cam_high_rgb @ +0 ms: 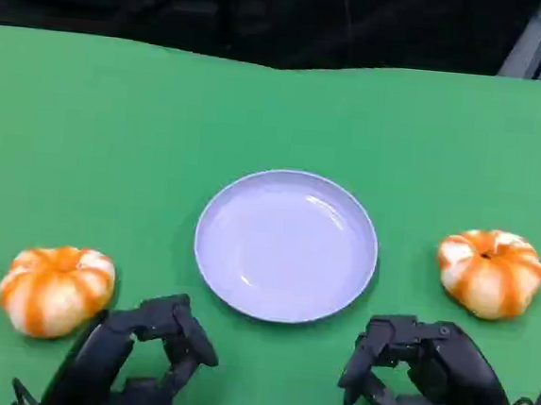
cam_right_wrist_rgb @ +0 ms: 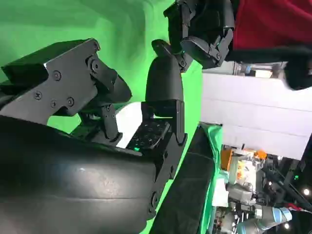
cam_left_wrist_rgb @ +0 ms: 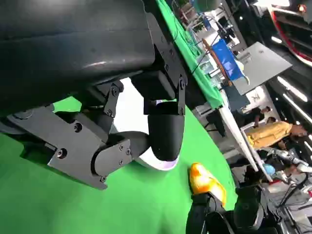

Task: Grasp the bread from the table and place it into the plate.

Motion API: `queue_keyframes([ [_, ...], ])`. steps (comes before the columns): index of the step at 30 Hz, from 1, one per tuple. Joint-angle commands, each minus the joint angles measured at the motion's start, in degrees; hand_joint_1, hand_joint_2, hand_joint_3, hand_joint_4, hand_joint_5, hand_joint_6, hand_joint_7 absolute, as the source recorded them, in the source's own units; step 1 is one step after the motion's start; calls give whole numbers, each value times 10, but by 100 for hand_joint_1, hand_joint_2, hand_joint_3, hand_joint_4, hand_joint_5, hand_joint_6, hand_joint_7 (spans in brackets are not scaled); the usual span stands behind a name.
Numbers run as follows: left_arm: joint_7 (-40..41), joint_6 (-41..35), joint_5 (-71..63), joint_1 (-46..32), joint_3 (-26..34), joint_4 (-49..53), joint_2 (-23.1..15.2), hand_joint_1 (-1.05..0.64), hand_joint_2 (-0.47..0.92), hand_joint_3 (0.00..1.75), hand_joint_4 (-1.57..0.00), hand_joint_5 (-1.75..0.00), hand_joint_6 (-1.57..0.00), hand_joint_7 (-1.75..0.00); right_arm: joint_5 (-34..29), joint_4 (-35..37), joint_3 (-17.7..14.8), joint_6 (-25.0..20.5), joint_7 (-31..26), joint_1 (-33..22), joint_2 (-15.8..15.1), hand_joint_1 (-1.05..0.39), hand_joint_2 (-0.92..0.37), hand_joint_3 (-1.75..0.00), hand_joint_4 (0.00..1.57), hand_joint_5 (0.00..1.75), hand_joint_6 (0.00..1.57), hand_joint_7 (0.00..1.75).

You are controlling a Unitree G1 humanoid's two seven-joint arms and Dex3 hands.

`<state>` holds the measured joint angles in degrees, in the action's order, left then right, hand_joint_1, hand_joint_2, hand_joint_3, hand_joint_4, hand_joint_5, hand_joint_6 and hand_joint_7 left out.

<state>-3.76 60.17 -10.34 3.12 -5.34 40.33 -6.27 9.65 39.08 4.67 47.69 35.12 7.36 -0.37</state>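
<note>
Bread [cam_high_rgb: 55, 289], striped orange and white, lies at lower left, just above-left of the empty left hand [cam_high_rgb: 133, 361] with curled, parted fingers. Centre holds a pale plate [cam_high_rgb: 287, 245]. At right, another bread roll [cam_high_rgb: 489, 272] sits above-right of the empty, loosely curled right hand [cam_high_rgb: 421, 375].

The left hand [cam_left_wrist_rgb: 122, 122] hangs over the green table [cam_left_wrist_rgb: 58, 195], its fingers [cam_left_wrist_rgb: 165, 131] curled with nothing in them. A pale plate [cam_left_wrist_rgb: 161, 163] edge peeks beneath them, and an orange bread [cam_left_wrist_rgb: 205, 180] lies near it.
</note>
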Motion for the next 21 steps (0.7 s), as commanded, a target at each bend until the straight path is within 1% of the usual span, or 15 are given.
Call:
queue_keyframes([
  [1, 1, 0, 3, -2, 1, -6, -6, -13, 65, 91, -76, -157, -81, -123, 2, -9, -4, 0, 0, -5, -10, 10, -63, -101, 91, 131, 94, 99],
  [6, -1, 1, 6, -2, 1, -6, -6, -13, 66, 89, -75, -154, -80, -121, -2, -16, -2, -1, -3, -9, -10, 9, -61, -104, 90, 133, 94, 101],
  [16, 2, -3, 4, -4, 2, -12, -6, -14, 66, 88, -75, -155, -80, -122, -3, -18, -1, -1, -5, -9, -10, 11, -61, -105, 90, 134, 93, 102],
  [18, 4, -6, 2, -6, 3, -16, -6, -13, 72, 78, -75, -150, -82, -115, -2, -16, -1, 1, -4, -8, -10, 10, -60, -105, 90, 134, 93, 102],
  [21, 4, -11, 8, -7, 5, -18, -5, -13, 74, 75, -75, -149, -82, -113, 0, -16, -1, -1, -3, -7, -10, 10, -59, -106, 90, 134, 93, 103],
])
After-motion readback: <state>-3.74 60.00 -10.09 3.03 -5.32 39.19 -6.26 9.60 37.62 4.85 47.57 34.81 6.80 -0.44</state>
